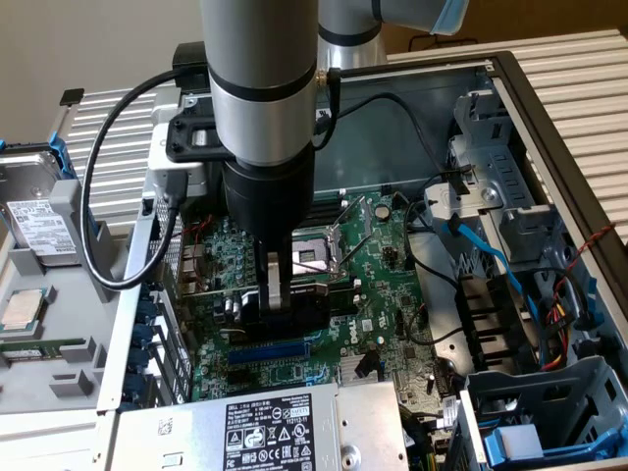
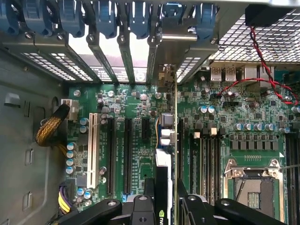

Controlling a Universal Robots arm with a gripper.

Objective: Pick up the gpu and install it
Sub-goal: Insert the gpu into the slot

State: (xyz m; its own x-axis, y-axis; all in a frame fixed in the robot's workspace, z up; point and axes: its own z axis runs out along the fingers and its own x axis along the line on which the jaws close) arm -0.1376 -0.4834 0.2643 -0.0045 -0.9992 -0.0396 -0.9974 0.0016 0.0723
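The gpu [image 1: 312, 310] stands on edge over the motherboard's [image 1: 392, 257] expansion slots, its black cooler block facing the exterior view's camera. My gripper [image 1: 276, 294] comes straight down and is shut on the card's upper edge. In the wrist view the gpu [image 2: 164, 161] appears edge-on between my fingers [image 2: 143, 207], and my gripper [image 2: 165, 199] clamps it from both sides. Its silver bracket [image 2: 167, 77] reaches the rear slot openings below the blue retainer clips [image 2: 140, 18]. Whether the card's edge sits in a slot is hidden.
The open CPU socket [image 1: 316, 251] lies just behind the card. A power supply [image 1: 265, 432] borders the board at the front, and a drive cage [image 1: 549, 412] with blue cables [image 1: 491, 260] stands on the exterior view's right. A hard drive [image 1: 37, 228] rests outside the case.
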